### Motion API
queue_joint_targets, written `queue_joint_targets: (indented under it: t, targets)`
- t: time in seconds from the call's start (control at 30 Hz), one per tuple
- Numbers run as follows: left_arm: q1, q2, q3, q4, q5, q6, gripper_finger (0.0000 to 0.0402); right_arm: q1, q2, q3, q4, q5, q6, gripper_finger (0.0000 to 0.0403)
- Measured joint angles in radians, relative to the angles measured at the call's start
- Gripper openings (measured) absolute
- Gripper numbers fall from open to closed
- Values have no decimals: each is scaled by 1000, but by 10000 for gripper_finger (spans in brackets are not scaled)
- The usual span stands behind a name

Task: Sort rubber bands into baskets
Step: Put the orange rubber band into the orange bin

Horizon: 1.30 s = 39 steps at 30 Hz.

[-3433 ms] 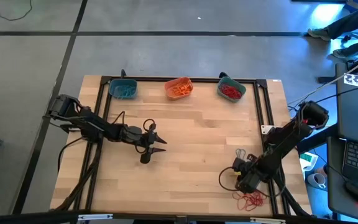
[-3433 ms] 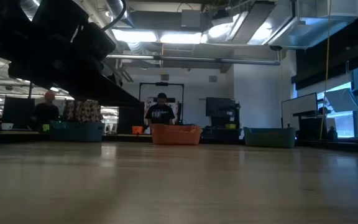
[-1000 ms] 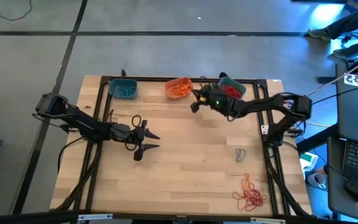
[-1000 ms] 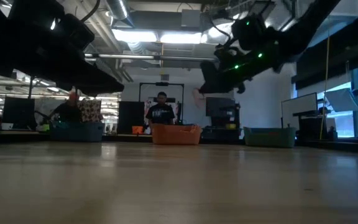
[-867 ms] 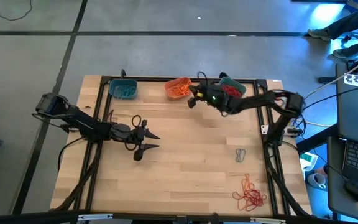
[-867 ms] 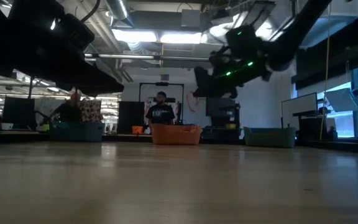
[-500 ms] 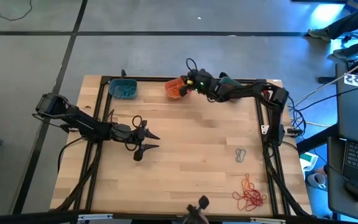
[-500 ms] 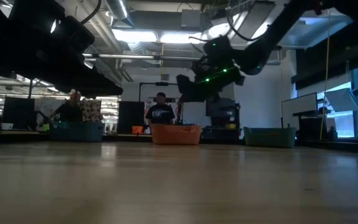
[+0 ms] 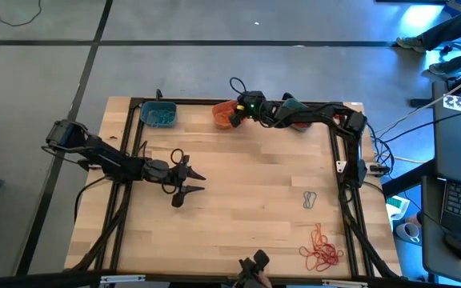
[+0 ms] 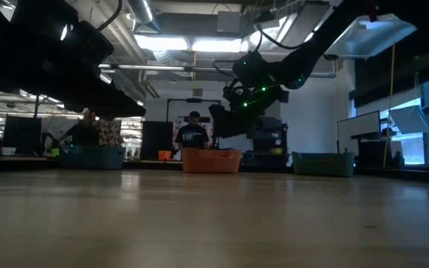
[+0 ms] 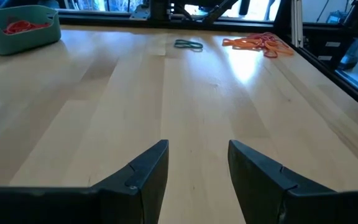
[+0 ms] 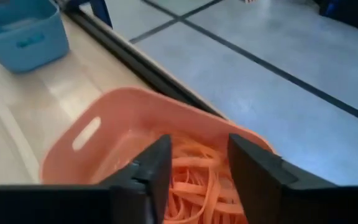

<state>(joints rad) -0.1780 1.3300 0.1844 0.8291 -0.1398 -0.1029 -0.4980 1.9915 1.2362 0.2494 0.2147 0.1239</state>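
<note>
My right gripper [image 9: 234,114] is open and hovers over the orange basket [image 9: 222,113] at the table's far edge. In its wrist view the fingers [image 12: 197,158] stand above the orange rubber bands [image 12: 194,186] in that basket [image 12: 104,124]. A teal-blue basket [image 9: 158,114] stands to the left. Another teal basket [image 9: 301,118] with red bands, to the right, is partly hidden by the right arm. My left gripper [image 9: 189,181] is open and empty over the table's left middle. Grey-teal bands [image 9: 309,199] and an orange-red pile [image 9: 321,249] lie on the table at near right.
A black frame [image 9: 338,160] runs along the table's edges. A dark object [image 9: 254,264] shows at the near edge. In the low view, people [image 10: 193,134] stand in the room behind the baskets. The left wrist view shows bare wood [image 11: 185,112] ahead of the fingers.
My right gripper has gone toward the table's left and far edge, from over the orange-red pile at near right to above the orange basket. My left arm has drawn back slightly to the left.
</note>
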Motion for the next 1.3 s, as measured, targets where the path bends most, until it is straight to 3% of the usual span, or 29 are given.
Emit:
queue_joint_targets:
  t: [0.23, 0.67, 0.93, 1.3]
  targets:
    - [0, 0, 0, -8, 0, 5, 164, 22, -69, 0, -116, -50, -63, 205]
    - [0, 0, 0, -10, 0, 0, 164, 210, -401, 0, -779, -35, -80, 194]
    - [0, 0, 0, -7, 0, 5, 164, 436, -503, 0, -1093, 7, 67, 193]
    - [0, 0, 0, -6, 0, 24, 164, 798, -520, -20, -1256, 62, 342, 193]
